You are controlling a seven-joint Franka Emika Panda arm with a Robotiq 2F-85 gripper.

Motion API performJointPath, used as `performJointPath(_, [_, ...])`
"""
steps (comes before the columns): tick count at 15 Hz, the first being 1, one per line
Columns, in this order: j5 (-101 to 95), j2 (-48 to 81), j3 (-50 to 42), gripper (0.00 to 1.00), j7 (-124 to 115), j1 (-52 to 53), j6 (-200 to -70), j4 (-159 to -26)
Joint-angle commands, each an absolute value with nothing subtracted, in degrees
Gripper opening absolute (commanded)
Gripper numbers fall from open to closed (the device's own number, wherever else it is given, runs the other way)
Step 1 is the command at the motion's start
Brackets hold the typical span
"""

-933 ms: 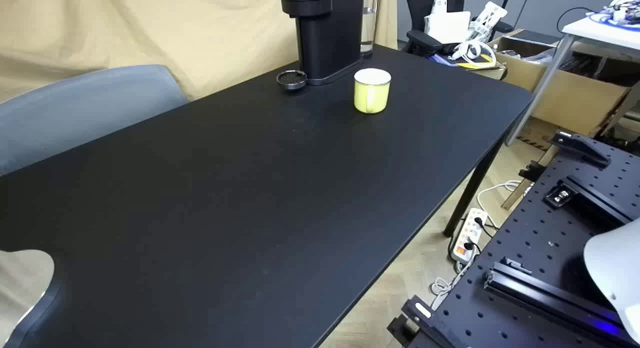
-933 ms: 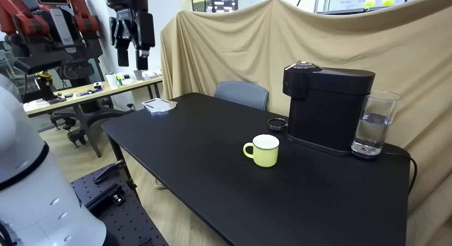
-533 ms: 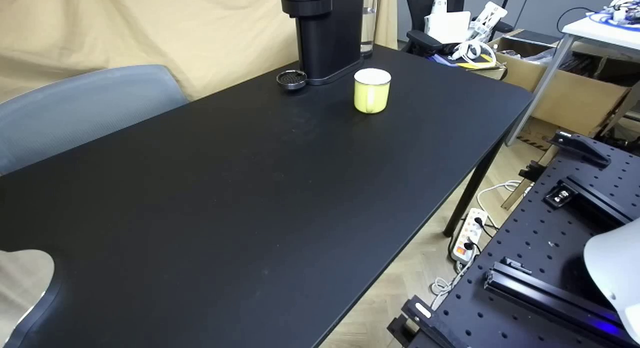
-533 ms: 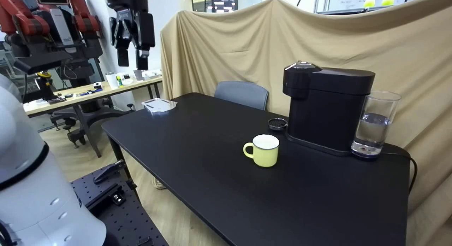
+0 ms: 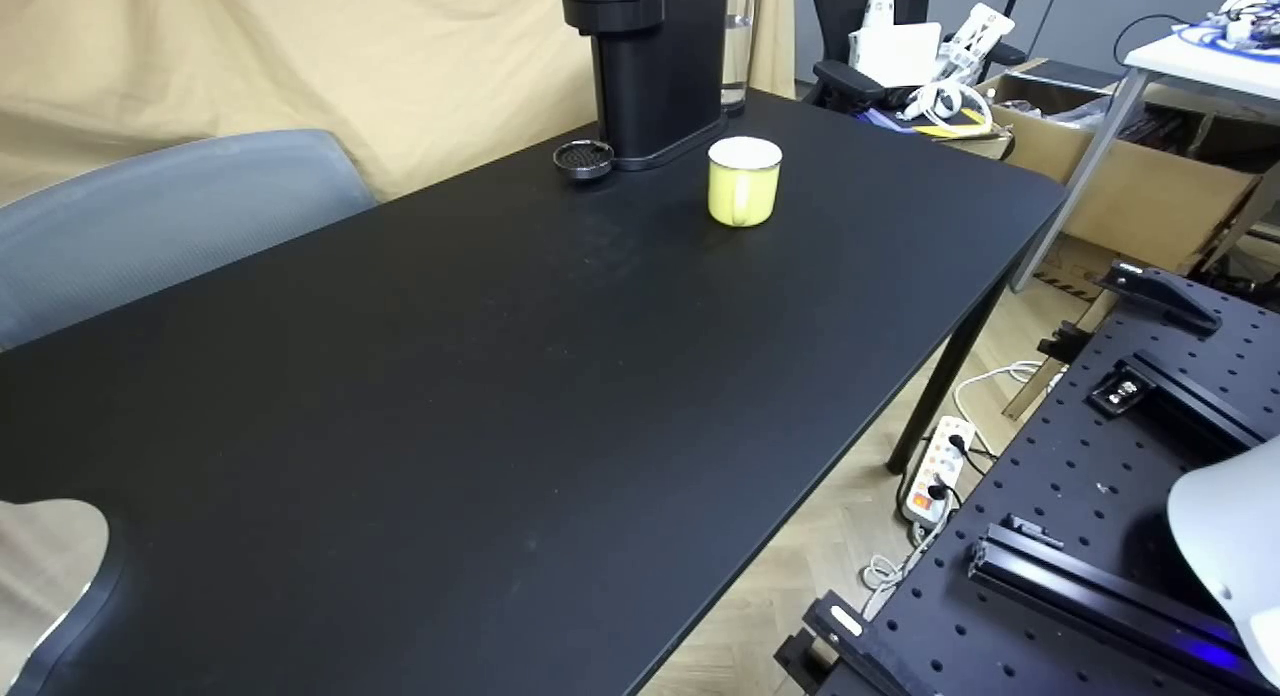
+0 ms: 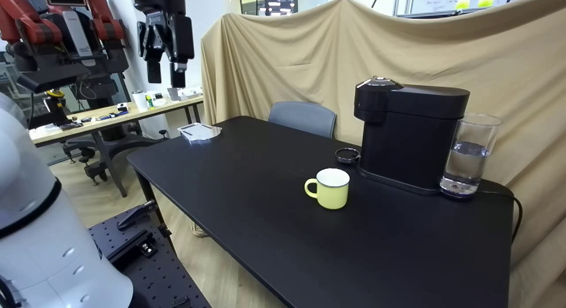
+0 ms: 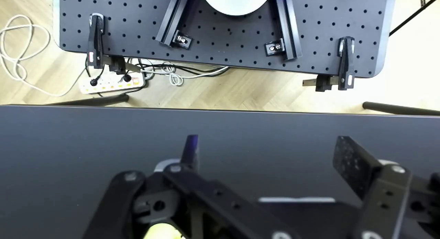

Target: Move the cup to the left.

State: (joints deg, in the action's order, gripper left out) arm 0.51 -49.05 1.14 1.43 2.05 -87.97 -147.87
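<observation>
The yellow cup waits upright on the black table, the gripper hanging well apart.
In an exterior view a coffee machine stands just behind and right of it, and the cup's handle points left; the fingers are spread wide, nothing between them. I'd guess the cup is stiff, light, perhaps slick and chippable: pinch the body's sides, clear of the handle.
</observation>
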Motion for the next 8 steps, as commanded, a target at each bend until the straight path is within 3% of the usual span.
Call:
performJointPath(1, [0.17, -48.08, 0.99, 1.00, 0.61, 1.30, -90.08, -147.73])
performJointPath(8, [-3.49, -32.63, -2.67, 1.00, -0.77, -5.00, -116.47, -144.72])
